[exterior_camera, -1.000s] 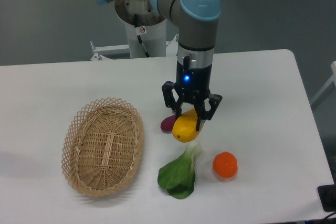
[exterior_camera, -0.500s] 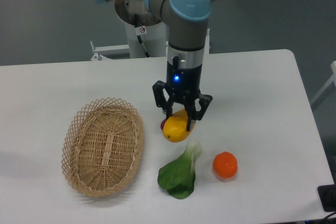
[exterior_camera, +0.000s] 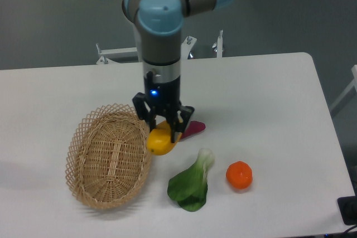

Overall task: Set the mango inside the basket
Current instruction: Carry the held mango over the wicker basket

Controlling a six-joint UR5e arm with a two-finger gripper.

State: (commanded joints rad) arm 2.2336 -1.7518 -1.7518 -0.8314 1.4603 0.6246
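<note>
A glossy yellow-orange mango (exterior_camera: pixel 159 141) hangs above the table, held between the black fingers of my gripper (exterior_camera: pixel 163 129), which is shut on it. The mango sits right at the right rim of the tan wicker basket (exterior_camera: pixel 89 163), which lies on the left of the table and holds nothing. The arm reaches down from above, and its wrist shows a blue light.
A purple-red oblong fruit (exterior_camera: pixel 191 129) lies just right of the gripper. A green leafy vegetable (exterior_camera: pixel 191 185) lies in front of it, with a round orange fruit (exterior_camera: pixel 239 174) to its right. The white table (exterior_camera: pixel 279 110) ends at the right near a black object (exterior_camera: pixel 348 210).
The arm has carried the mango leftward, from beside the leafy vegetable to the basket's right rim. The purple-red fruit, mostly hidden before, now shows more.
</note>
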